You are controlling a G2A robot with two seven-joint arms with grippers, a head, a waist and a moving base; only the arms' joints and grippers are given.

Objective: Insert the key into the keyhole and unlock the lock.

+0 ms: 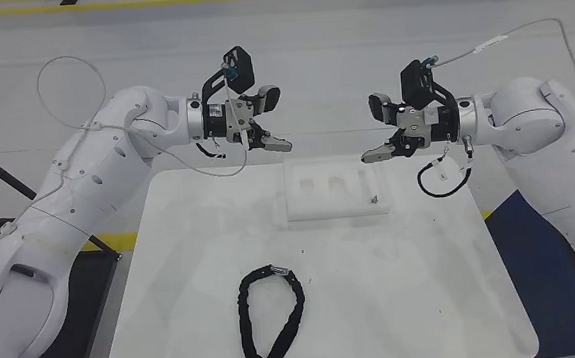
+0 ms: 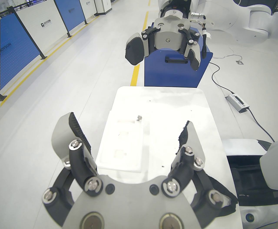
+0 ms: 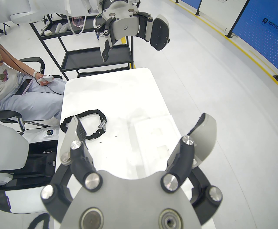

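- Above the left end of the white foam tray, the left gripper is held in the air, its jaws spread wide with nothing between them
- Above the tray's right end, the right gripper is held at a similar height, also wide open and empty, facing the left one
- The key is seen standing upright at the tray's right end, almost below the right gripper and untouched
- The black chain lock is laid as a closed loop on the table, well apart from the tray on the robot's side, with its metal lock body at the loop's end nearest the tray
- Nothing has been taken up yet, so the opening step, the grasp of the key, is judged to be in hand
- A descent of the right gripper over the key is called for next, with the jaws narrowed onto its small head; which way the keyhole faces cannot be told
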